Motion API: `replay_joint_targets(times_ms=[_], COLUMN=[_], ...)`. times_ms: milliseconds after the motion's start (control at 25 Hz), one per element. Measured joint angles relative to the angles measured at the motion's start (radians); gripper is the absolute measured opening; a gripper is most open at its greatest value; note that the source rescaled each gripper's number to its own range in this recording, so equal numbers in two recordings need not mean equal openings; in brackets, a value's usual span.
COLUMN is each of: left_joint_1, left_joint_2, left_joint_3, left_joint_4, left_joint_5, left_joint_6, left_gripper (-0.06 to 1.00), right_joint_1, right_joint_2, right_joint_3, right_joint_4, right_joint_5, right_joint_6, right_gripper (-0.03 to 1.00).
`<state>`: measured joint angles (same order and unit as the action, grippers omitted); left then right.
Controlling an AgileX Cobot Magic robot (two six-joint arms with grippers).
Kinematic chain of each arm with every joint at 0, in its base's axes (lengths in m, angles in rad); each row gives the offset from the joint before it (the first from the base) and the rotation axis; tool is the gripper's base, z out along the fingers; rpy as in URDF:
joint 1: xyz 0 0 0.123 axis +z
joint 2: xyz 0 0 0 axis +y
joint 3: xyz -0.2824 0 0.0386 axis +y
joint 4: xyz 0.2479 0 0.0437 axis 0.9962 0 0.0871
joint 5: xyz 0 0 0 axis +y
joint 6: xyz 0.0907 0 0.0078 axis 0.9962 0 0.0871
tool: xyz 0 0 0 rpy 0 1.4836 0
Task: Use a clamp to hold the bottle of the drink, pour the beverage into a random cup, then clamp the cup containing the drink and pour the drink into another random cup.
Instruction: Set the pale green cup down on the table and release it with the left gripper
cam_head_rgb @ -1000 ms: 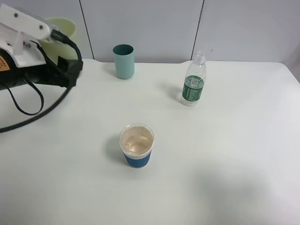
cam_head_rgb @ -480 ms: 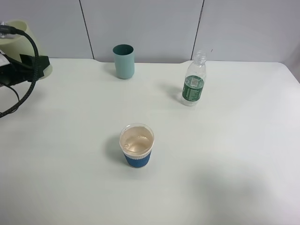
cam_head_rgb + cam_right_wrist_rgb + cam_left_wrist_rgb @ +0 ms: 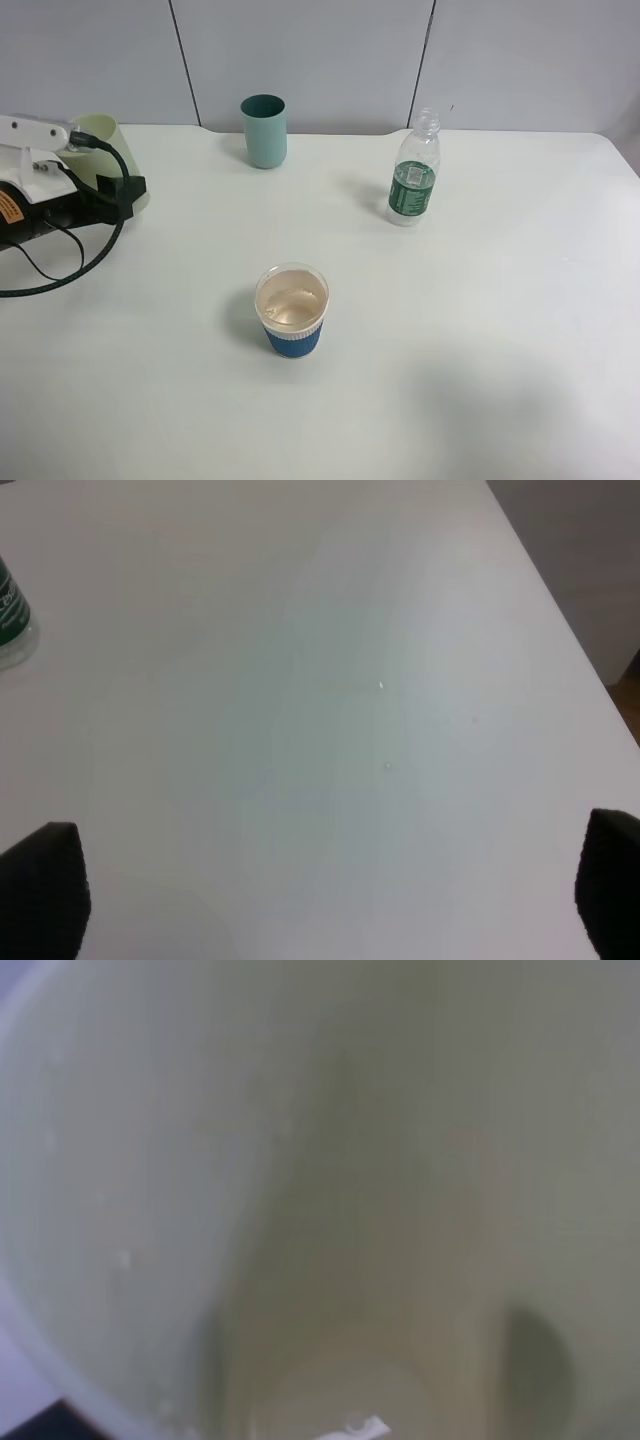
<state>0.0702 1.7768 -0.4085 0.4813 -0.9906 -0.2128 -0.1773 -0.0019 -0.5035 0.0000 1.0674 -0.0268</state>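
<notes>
At the table's far left my left gripper point(image 3: 113, 183) is shut on the pale yellow-green cup point(image 3: 108, 138), which stands roughly upright. The cup's inside point(image 3: 320, 1200) fills the left wrist view, with only droplets on its wall. The blue-sleeved paper cup point(image 3: 292, 311) stands in the middle of the table with clear drink point(image 3: 292, 303) in it. The bottle point(image 3: 413, 172), capless with a green label, stands at the back right, and its edge point(image 3: 10, 620) shows in the right wrist view. My right gripper point(image 3: 330, 900) is open over bare table, outside the high view.
A darker teal tumbler point(image 3: 264, 130) stands at the back of the white table point(image 3: 480, 330), near the wall panels. Black cables point(image 3: 60, 265) loop from the left arm onto the table. The table's right edge point(image 3: 560, 630) shows in the right wrist view.
The left arm swung out towards the left edge with the pale cup, then came back lower and slightly rightward. The other cups and the bottle have not moved.
</notes>
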Motion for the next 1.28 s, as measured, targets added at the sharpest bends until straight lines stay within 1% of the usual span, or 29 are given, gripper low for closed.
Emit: replay_joint_targets(times_ms=[120,240,360,600,840,1280], left_joint_1=[0.0,0.0,0.0,0.0,0.0,0.0], left_joint_2=[0.044,0.077,0.115,0.19,0.236,0.241], left_joint_3=[0.0,0.0,0.0,0.0,0.0,0.0], left_joint_4=[-0.023,-0.037,-0.04,-0.047,-0.048,-0.049], left_joint_5=[-0.009,-0.035,-0.069,-0.113,-0.143,-0.151], left_joint_6=[0.071,0.108,0.14,0.248,0.26,0.262], left_gripper=[0.0,0.0,0.0,0.0,0.0,0.0], right_joint_1=[0.0,0.0,0.0,0.0,0.0,0.0], right_joint_2=[0.0,0.0,0.0,0.0,0.0,0.0], right_joint_3=[0.0,0.0,0.0,0.0,0.0,0.0], right_joint_4=[0.0,0.0,0.0,0.0,0.0,0.0], right_joint_5=[0.0,0.0,0.0,0.0,0.0,0.0], right_joint_6=[0.0,0.0,0.0,0.0,0.0,0.0], right_gripper=[0.97,0.97,0.97,0.97,0.97,0.97])
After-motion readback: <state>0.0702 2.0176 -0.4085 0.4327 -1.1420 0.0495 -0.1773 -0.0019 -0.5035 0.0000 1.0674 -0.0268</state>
